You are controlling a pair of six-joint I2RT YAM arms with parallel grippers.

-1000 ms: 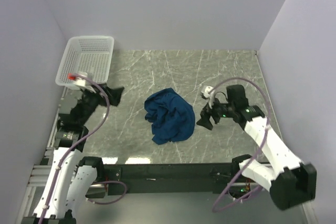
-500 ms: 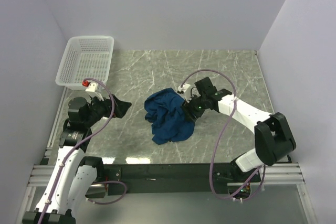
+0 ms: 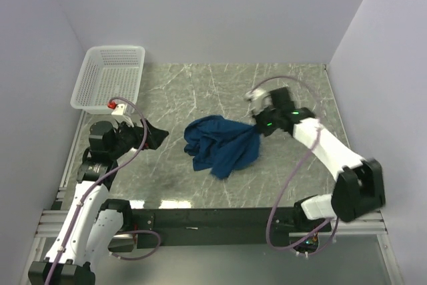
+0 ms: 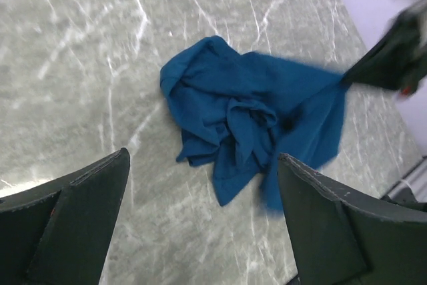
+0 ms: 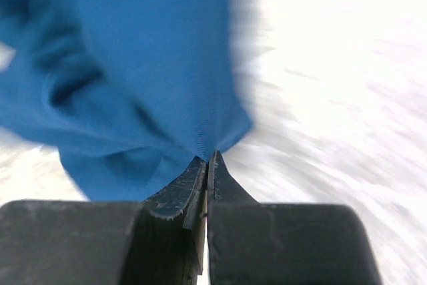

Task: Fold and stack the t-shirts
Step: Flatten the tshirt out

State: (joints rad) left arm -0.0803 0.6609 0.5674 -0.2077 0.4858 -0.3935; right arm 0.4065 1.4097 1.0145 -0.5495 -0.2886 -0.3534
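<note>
A dark blue t-shirt (image 3: 221,145) lies crumpled at the middle of the marble table (image 3: 200,91). Its right edge is stretched up toward my right gripper (image 3: 256,128), which is shut on a pinch of the cloth. In the right wrist view the shut jaws (image 5: 208,158) hold the blue fabric (image 5: 147,58) at their tips, and the picture is blurred. My left gripper (image 3: 157,137) stands open to the left of the t-shirt, apart from it. The left wrist view shows the t-shirt (image 4: 250,115) ahead between the wide fingers (image 4: 80,211), with nothing between them.
A white mesh basket (image 3: 110,75) stands at the back left corner of the table. Lilac walls close in the left, back and right sides. The black rail (image 3: 213,218) with both arm bases runs along the near edge.
My right gripper reached onto the t-shirt's right side, shut on the cloth and pulled it up and right, stretching that edge. The left gripper has shifted slightly toward the t-shirt.
</note>
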